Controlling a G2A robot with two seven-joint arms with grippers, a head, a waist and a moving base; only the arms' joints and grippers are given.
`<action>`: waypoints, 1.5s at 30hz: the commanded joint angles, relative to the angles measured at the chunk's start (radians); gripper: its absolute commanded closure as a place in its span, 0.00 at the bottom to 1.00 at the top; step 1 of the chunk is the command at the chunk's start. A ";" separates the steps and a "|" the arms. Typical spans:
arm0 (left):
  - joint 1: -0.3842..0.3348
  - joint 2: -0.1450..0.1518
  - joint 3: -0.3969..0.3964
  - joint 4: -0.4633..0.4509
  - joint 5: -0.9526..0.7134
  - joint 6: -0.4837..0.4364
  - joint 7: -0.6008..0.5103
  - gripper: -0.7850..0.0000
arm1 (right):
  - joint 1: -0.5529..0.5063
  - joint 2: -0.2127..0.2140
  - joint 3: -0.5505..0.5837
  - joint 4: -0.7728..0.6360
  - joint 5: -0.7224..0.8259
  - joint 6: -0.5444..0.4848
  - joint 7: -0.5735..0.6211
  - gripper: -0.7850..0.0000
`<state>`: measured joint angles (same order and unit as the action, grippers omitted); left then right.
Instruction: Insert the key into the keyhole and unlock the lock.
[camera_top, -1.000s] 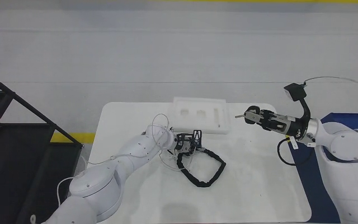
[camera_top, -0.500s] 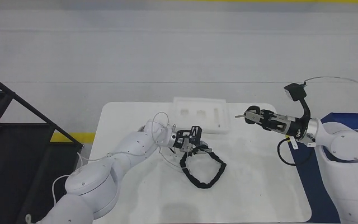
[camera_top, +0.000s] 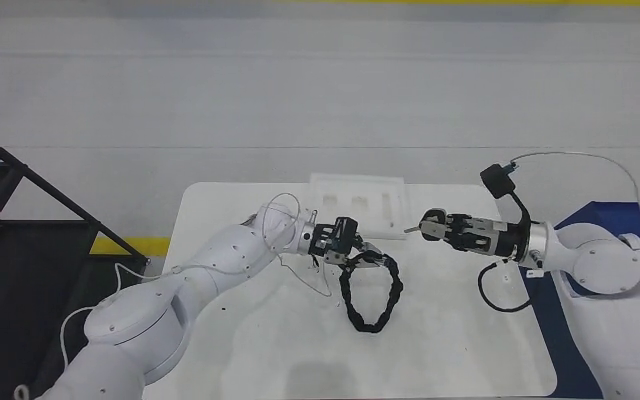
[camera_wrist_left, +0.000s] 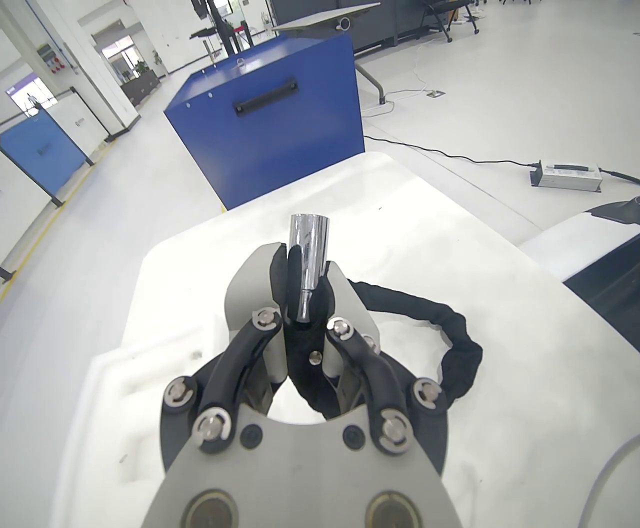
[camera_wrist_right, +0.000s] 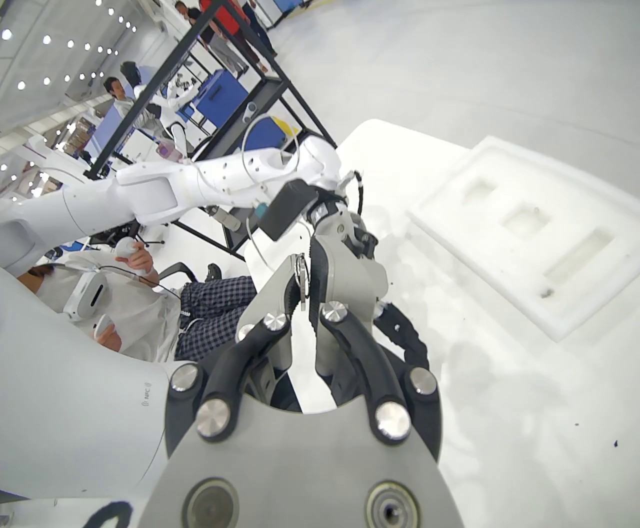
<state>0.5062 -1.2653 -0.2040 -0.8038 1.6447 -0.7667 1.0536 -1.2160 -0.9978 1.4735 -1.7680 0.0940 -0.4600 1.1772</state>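
Lock in left pincer; key in right pincer; foam tray near

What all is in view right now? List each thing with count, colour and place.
chain lock: one, black, chrome cylinder clamped in left gripper, loop trailing onto table
key: one, metal, in right gripper, apart from the lock
foam tray: one, white, table's far edge
table: one, white
cabinet: one, blue, past the table
rack: one, black, beside the table
left gripper: shut on the cylinder
right gripper: shut on the key
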 joint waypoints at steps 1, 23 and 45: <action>-0.009 0.021 0.003 -0.032 -0.004 0.016 0.016 1.00 | -0.008 0.002 -0.007 -0.013 0.001 0.006 0.006 1.00; -0.014 0.167 0.034 -0.290 -0.306 -0.010 -0.010 1.00 | -0.201 0.029 0.094 -0.175 -0.016 0.019 -0.084 1.00; 0.001 0.151 0.032 -0.271 -0.411 -0.046 -0.046 1.00 | -0.242 0.027 0.095 -0.209 -0.073 0.023 -0.216 1.00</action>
<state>0.5075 -1.1147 -0.1723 -1.0749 1.2335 -0.8131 1.0071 -1.4577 -0.9710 1.5682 -1.9769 0.0208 -0.4367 0.9611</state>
